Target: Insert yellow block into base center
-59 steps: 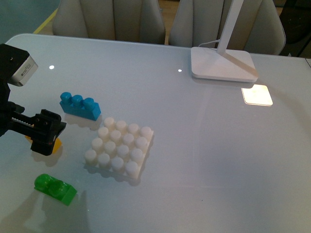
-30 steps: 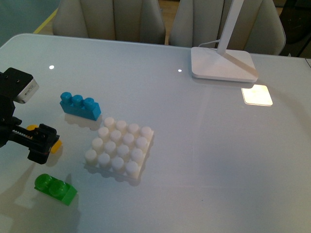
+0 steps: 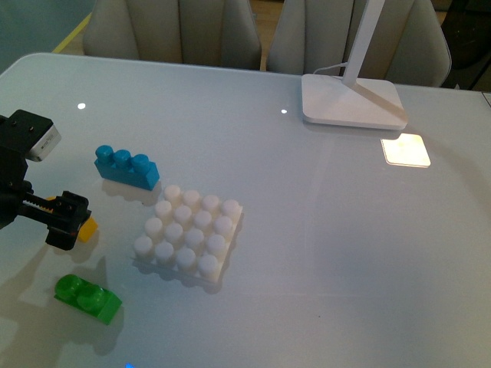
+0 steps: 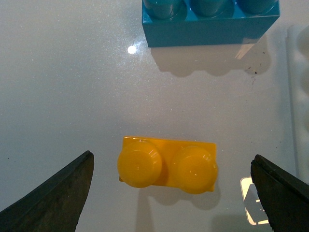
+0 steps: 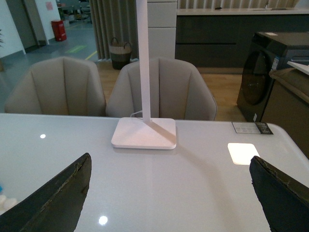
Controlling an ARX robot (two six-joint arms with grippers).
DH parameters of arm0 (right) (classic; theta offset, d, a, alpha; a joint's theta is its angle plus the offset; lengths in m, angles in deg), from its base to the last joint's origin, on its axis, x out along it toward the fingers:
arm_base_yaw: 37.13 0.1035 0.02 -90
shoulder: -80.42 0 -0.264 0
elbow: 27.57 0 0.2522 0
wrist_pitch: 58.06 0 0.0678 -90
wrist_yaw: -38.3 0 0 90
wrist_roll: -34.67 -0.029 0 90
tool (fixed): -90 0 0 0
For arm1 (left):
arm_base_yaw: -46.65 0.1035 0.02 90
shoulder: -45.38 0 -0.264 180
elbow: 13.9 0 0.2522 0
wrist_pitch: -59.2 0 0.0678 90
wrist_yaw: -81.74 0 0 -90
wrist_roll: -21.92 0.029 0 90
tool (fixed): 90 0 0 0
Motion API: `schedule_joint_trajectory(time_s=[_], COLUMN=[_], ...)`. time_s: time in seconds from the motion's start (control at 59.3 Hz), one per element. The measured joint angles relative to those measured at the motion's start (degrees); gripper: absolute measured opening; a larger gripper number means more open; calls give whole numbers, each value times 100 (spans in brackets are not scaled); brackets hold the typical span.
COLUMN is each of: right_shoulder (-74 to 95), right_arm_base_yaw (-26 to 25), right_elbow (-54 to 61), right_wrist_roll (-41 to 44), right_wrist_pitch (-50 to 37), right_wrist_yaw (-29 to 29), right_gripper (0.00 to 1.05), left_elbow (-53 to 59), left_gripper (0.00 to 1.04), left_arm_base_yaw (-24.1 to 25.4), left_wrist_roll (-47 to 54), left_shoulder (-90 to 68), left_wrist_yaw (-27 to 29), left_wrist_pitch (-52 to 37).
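The yellow block (image 4: 167, 166) lies flat on the table with its two studs up, apart from the base. In the front view my left gripper (image 3: 65, 218) hangs right over it, and only a corner of the yellow block (image 3: 87, 228) shows. In the left wrist view my left gripper (image 4: 172, 155) is open, one dark finger on each side of the block and not touching it. The white studded base (image 3: 188, 234) sits to the right of the block with nothing on it. My right gripper (image 5: 170, 157) is open and empty above bare table, out of the front view.
A blue three-stud brick (image 3: 126, 167) lies just beyond the yellow block, also seen as the blue brick (image 4: 210, 21) in the left wrist view. A green brick (image 3: 87, 297) lies nearer the front edge. The white lamp foot (image 3: 351, 100) stands at the back right.
My left gripper has come down and settled over the yellow block. The bricks and the base have not moved.
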Motion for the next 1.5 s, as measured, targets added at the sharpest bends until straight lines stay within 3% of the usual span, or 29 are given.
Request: schedule_joint_trajectory(time_s=[1.5], right_shoulder=[0], right_arm_base_yaw=[0], right_elbow=[0], right_wrist_roll=[0], right_wrist_pitch=[0], right_wrist_yaw=[0], right_gripper=[96], left_elbow=[-542], left_gripper=[97], left_arm_base_yaw=[-33], left_wrist_roll=[-26], left_shoulder=[-752], left_wrist_yaw=[136], left_wrist_pitch=[181])
